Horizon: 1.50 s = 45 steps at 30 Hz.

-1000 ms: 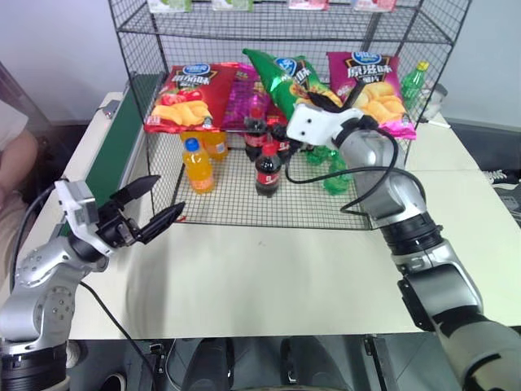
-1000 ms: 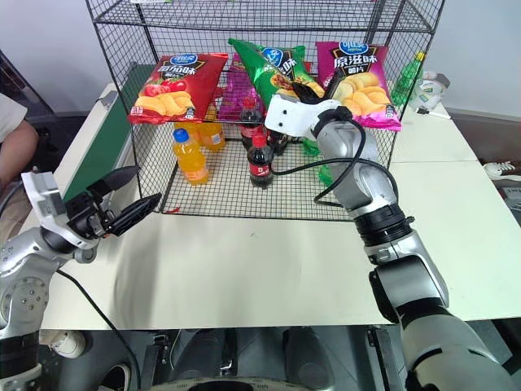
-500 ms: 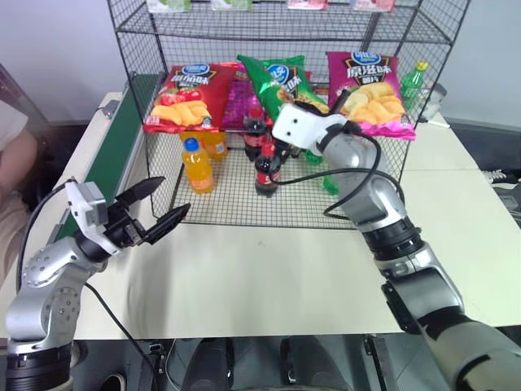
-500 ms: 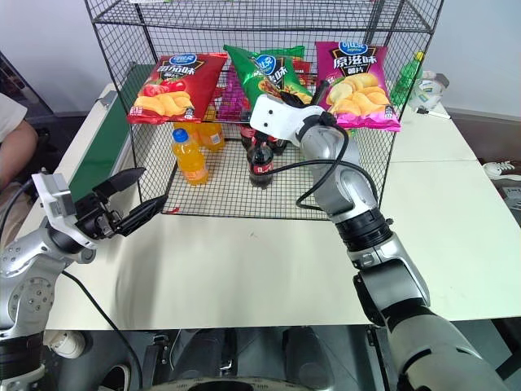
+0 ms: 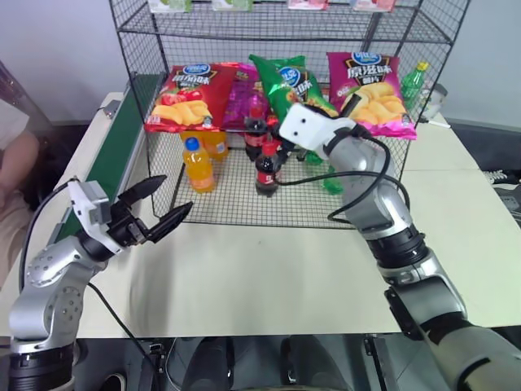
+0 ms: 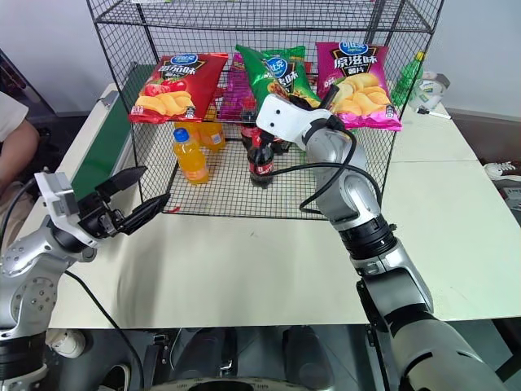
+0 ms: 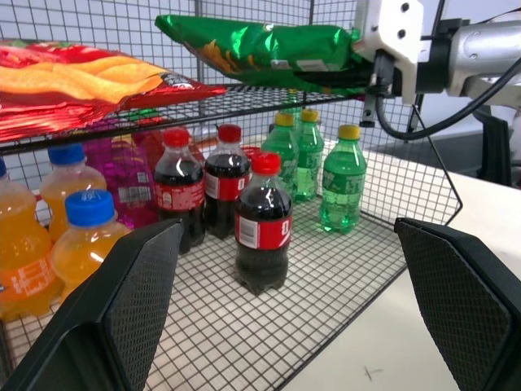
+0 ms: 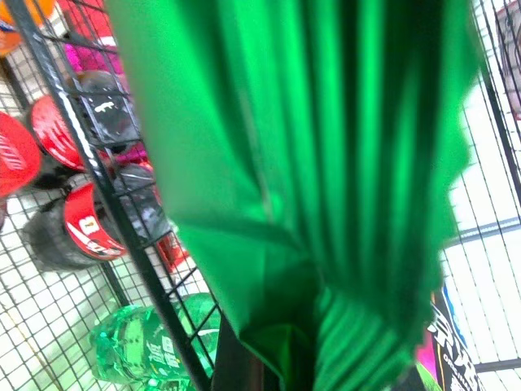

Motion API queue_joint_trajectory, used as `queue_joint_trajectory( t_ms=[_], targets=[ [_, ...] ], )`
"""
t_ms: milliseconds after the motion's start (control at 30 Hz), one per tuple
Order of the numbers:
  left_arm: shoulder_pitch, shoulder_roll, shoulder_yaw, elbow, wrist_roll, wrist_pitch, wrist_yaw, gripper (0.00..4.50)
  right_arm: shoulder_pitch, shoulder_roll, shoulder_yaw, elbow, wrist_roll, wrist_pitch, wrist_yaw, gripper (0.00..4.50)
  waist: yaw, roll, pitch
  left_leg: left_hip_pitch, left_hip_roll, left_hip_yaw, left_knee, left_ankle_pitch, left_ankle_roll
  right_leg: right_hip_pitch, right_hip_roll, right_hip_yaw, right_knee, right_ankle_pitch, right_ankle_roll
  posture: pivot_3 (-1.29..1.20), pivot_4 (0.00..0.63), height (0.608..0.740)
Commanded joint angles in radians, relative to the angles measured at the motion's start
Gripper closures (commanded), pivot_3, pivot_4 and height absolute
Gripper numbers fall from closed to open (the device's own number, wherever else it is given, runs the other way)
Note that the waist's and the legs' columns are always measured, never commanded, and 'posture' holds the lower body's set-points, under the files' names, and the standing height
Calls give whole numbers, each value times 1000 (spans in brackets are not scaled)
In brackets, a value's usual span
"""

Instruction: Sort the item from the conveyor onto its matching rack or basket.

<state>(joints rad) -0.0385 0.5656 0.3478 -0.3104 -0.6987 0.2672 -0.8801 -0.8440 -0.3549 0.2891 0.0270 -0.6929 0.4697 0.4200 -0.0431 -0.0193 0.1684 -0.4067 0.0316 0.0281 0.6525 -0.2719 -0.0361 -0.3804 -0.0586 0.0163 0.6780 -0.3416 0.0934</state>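
The item, a shiny green chip bag (image 5: 285, 80), lies tilted over the middle tier of the black wire rack (image 5: 244, 208), between a red chip bag (image 5: 187, 94) and a magenta one (image 5: 370, 81). My right gripper (image 5: 326, 104) reaches into the rack and is shut on the bag's near end; the right wrist view shows the crinkled green foil (image 8: 309, 147) pinched between its fingers. My left gripper (image 5: 169, 197) hovers open and empty over the table's front left, in front of the rack. The conveyor (image 5: 114, 155) runs along the table's left side behind it.
On the rack's bottom tier stand orange bottles (image 5: 198, 167), cola bottles (image 5: 267, 169) and green bottles (image 7: 342, 187). A green bottle (image 5: 415, 81) stands outside the rack at the right. A person (image 5: 12, 155) sits at the far left.
My right wrist has turned slightly with the green bag still in its grip on the middle tier. The left gripper has stayed where it was, open.
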Motion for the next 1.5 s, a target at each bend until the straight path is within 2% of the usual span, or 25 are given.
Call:
queue_joint_trajectory(
  t_ms=[33, 333, 367, 400, 567, 833, 967, 1067, 1167, 1300, 1400, 1500],
  targets=[
    [-11, 2, 10, -36, -6, -17, 13, 57, -21, 16, 0, 26, -7, 6, -40, 4500, -1, 0, 0, 0, 0, 0, 0, 0, 0, 0, 0, 0, 0, 0, 0, 0, 150, 739],
    [-9, -6, -1, -41, 4, -24, 31, 57, -69, 107, -27, 125, 80, 13, -87, 4500, -2, 0, 0, 0, 0, 0, 1, 0, -1, -1, 1, 1, 3, 0, 0, 0, 150, 739],
    [-7, -7, -2, -43, 5, -25, 32, 0, -76, 123, -38, 122, 107, 19, -78, 3892, -3, 0, 0, 0, 0, 0, 1, 0, -1, -1, 1, 1, 3, 0, 0, 0, 150, 739],
    [-6, -8, -3, -43, 5, -25, 33, 0, -80, 134, -44, 117, 125, 22, -70, 3613, -4, 0, 0, 0, 0, 0, 1, 0, -1, -1, 1, 1, 4, 0, 0, 0, 150, 739],
    [2, -7, -6, -39, 8, -33, 33, 0, -83, 148, -45, 75, 157, 11, -57, 1234, -9, 0, 0, 0, 1, 0, 1, 0, -1, -3, 1, 2, 5, 0, 0, 0, 150, 739],
    [-1, -10, -24, -25, 22, -42, 25, 0, -78, 193, -106, -33, 303, 7, -25, 1234, -25, 0, 0, -3, 1, 1, -1, 1, -2, -8, 2, 3, 6, 0, 0, 0, 150, 739],
    [-7, -11, -25, -18, 26, -44, 21, 0, -67, 195, -116, -125, 394, 23, 40, 1234, -24, 0, 0, -3, 1, 1, -1, 1, -2, -8, 1, 3, 6, 0, 0, 0, 150, 739],
    [-6, -11, -24, -18, 26, -43, 14, 0, -34, 238, -214, -252, 600, 69, 116, 1234, -23, 0, 0, -3, 1, 1, -1, 1, -2, -7, 1, 3, 6, 0, 0, 0, 150, 739],
    [2, -3, -14, -22, 17, -24, 11, 0, 15, 234, -318, -381, 848, 166, 235, 1234, -21, 0, 0, -3, 1, 1, -1, 1, -2, -7, 1, 3, 6, 0, 0, 0, 150, 739],
    [21, 34, 19, -31, -1, 16, 8, 0, 136, 150, -471, -521, 1151, 314, 348, 1234, -10, 0, 0, -3, 1, 0, -1, 1, -1, -6, 0, 2, 5, 0, 0, 0, 150, 739],
    [32, 77, 68, -13, -17, 56, 24, 0, 342, -33, -535, -566, 1216, 259, 496, 1234, 2, 0, 0, -3, 0, 0, -1, 0, -1, -5, 0, 2, 3, 0, 0, 0, 150, 739],
    [50, 118, 99, -1, -11, 92, 31, 0, 496, -144, -601, -560, 1268, 220, 554, 1234, 3, 0, 0, -3, 0, 0, -2, 0, 0, -4, 0, 2, 2, 0, 0, 0, 150, 739]
  ],
)
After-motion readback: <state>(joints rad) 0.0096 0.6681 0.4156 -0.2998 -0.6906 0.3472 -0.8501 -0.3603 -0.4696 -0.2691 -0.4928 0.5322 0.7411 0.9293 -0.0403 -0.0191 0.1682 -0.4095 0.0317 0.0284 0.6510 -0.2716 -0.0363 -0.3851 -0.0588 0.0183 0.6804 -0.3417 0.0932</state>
